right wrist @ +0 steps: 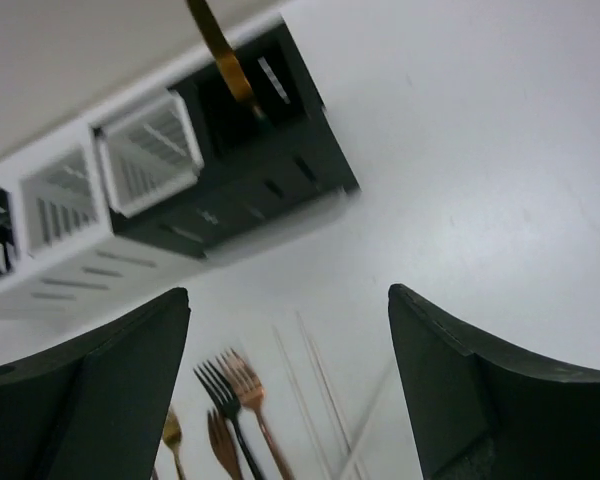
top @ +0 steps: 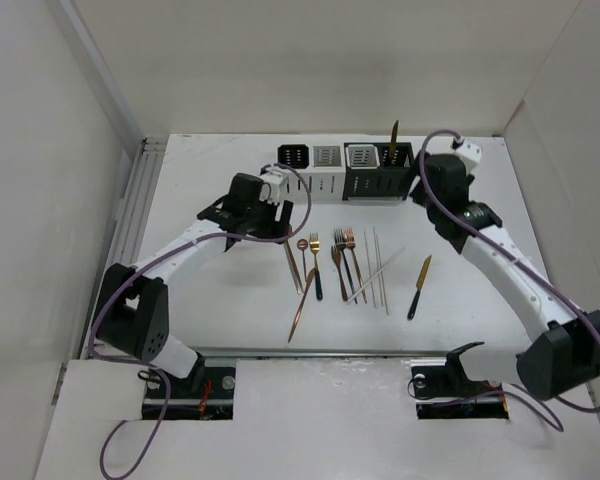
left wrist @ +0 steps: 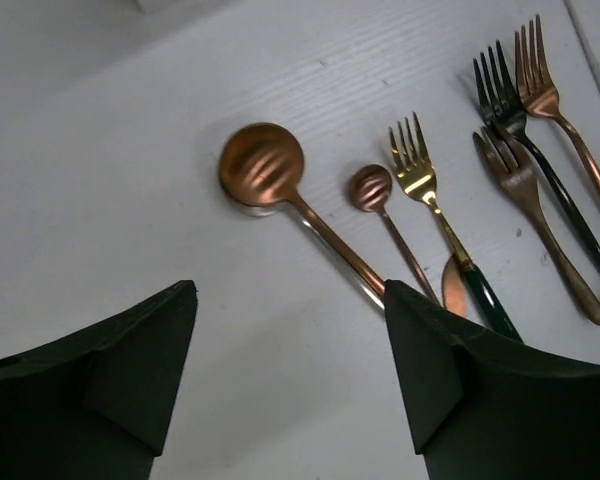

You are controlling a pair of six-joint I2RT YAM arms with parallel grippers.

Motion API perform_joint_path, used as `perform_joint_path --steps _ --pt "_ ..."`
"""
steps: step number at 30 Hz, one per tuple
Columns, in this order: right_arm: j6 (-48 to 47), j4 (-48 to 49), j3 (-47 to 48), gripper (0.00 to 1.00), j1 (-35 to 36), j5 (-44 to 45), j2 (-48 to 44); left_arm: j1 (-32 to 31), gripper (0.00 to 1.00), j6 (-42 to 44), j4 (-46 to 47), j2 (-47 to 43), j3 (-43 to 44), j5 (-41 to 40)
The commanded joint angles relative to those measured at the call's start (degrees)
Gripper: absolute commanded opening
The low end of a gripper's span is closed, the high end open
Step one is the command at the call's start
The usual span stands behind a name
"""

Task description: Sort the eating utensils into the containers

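My left jaws stand spread and empty above the big spoon (left wrist: 262, 165), which lies mid-counter, bowl toward the far edge, handle running back toward the near edge and slanting close to the small spoon (left wrist: 370, 187). Closing here, I judge I could catch both handles or skid one into the forks (left wrist: 520, 185). My right jaws, spread and empty too, hang by the holders (top: 375, 186) along the far edge
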Motion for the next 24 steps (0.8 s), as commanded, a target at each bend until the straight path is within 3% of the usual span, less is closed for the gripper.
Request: perform_joint_path --steps 1,4,11,17,24 --pt "12.34 -9.27 -10.50 0.85 2.46 0.57 -3.53 -4.45 0.70 -5.65 -3.94 3.72 1.13 -3.61" --pt "16.13 -9.18 -16.92 0.77 5.53 2.05 -7.13 -8.58 0.58 -7.49 -6.32 7.06 2.19 -8.61" --pt "17.90 -13.92 -17.73 0.72 8.17 6.02 -10.39 -10.53 0.31 -10.40 -8.08 12.43 3.51 -11.45" --pt "18.69 -20.34 -17.20 0.71 8.71 9.53 -13.73 -8.42 0.30 -11.63 -7.03 16.83 5.62 -8.12" --pt "14.66 -21.14 -17.20 0.69 8.71 12.00 -16.28 -7.81 0.28 -12.68 -9.14 18.06 8.26 -4.87"
